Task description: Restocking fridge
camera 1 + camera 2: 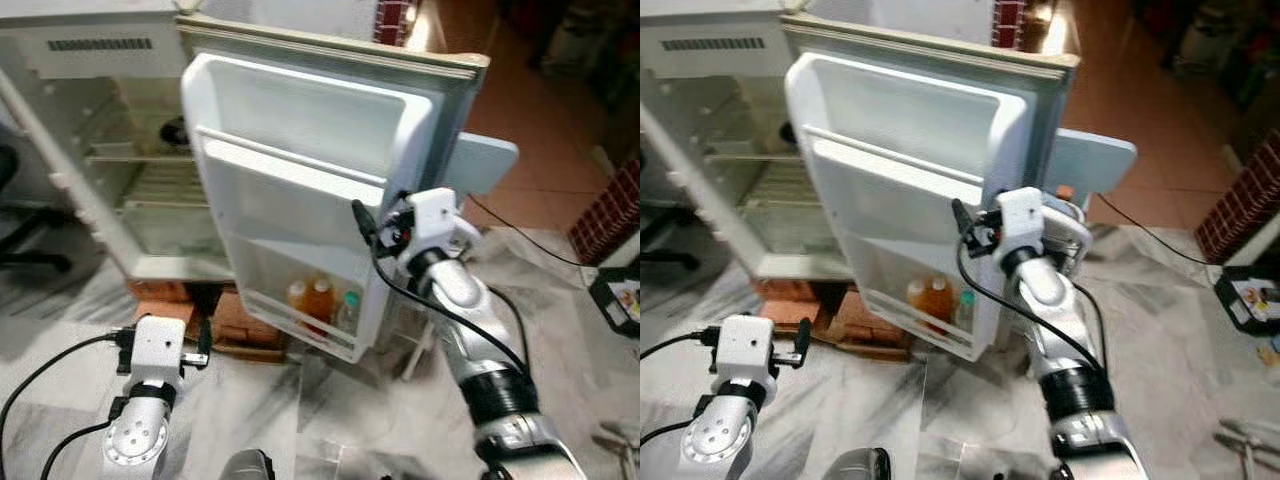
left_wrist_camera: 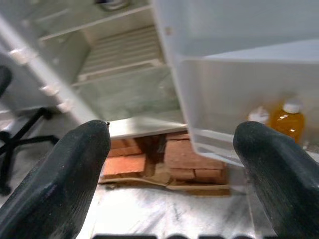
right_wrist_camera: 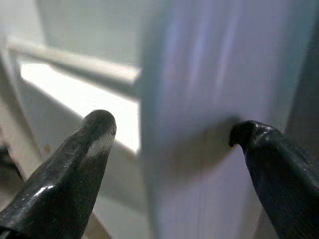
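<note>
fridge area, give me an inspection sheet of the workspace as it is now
surface: marble floor, bricks under the fridge
job's things: fridge open; door swung out; bottles in its bottom shelf
clutter: box on the floor at right
grippers: right gripper straddles the door edge, jaws apart; left gripper low, open, empty
cables: black leads on both wrists; cord on the floor
surroundings: chair base at left

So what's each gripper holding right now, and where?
Right gripper straddles the fridge door's free edge, fingers open around it. Left gripper is open, holding nothing.
</note>
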{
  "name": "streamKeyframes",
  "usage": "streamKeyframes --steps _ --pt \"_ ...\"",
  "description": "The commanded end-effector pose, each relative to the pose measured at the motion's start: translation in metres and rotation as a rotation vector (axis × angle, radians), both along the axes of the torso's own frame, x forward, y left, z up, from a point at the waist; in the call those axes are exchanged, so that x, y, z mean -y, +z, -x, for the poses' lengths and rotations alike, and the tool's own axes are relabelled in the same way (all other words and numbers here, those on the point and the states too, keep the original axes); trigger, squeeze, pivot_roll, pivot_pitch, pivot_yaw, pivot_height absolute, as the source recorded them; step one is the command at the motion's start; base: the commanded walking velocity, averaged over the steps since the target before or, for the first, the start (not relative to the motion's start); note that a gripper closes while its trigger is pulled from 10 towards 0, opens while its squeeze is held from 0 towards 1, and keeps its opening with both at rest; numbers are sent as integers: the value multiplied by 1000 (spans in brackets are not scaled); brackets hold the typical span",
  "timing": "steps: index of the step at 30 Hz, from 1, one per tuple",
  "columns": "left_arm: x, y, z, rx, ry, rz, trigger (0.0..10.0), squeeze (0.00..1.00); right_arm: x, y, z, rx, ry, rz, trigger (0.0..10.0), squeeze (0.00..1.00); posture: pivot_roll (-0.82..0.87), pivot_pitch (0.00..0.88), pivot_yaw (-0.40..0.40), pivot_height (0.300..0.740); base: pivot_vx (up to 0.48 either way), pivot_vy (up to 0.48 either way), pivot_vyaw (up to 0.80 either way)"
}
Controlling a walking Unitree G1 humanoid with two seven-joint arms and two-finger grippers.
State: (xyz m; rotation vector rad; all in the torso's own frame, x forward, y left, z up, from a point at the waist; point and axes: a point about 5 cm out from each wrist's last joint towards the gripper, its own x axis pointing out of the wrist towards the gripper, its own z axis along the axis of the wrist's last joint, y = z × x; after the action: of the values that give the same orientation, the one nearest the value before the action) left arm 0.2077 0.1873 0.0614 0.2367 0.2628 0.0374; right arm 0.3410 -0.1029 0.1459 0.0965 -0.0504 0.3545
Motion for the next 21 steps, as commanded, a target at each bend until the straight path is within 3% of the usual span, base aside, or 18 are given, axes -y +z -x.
streamKeyframes --steps 1,3,4,6,8,9,12,15,16,17,19,21 --pt "-1 -2 1 -18 4 -9 10000 0 -12 14 -3 23 64 -58 10000 0 43 49 21 740 0 0 0" --pt "-2 -3 2 -22 5 -11 10000 0 -31 30 8 35 249 -218 10000 0 40 49 20 740 0 0 0" --pt "-2 -3 2 -24 3 -13 10000 0 -41 44 21 45 414 -341 10000 0 40 49 19 740 0 0 0" --pt "-2 -4 3 -28 3 -17 10000 0 -52 62 46 64 664 -478 10000 0 40 49 19 740 0 0 0" --pt "-7 -3 7 -22 21 -31 10000 0 -51 74 77 74 917 -532 10000 0 44 50 15 740 0 0 0" --pt "-10 -4 10 -24 37 -38 10000 0 -47 73 83 59 958 -534 10000 0 51 52 10 740 0 0 0" --pt "-22 -8 21 -37 87 -75 10000 0 -35 56 89 -17 989 -475 10000 0 54 54 10 740 0 0 0" --pt "-32 -18 43 -90 158 -71 10000 0 -9 24 101 -136 1050 -306 10000 0 65 61 6 740 0 0 0" --pt "-32 -18 43 -90 158 -71 10000 0 -9 24 101 -136 1050 -306 10000 0 65 61 6 740 0 0 0" --pt "-36 -24 54 -112 197 -48 10000 0 5 9 109 -209 1093 -213 10000 0 66 65 5 740 0 0 0" --pt "-38 -28 62 -116 230 -26 10000 0 18 -7 116 -290 1121 -113 10000 0 67 65 5 740 0 0 0" --pt "-38 -30 71 -93 251 -15 10000 0 38 -36 124 -393 1150 125 10000 0 72 68 2 740 0 0 0"
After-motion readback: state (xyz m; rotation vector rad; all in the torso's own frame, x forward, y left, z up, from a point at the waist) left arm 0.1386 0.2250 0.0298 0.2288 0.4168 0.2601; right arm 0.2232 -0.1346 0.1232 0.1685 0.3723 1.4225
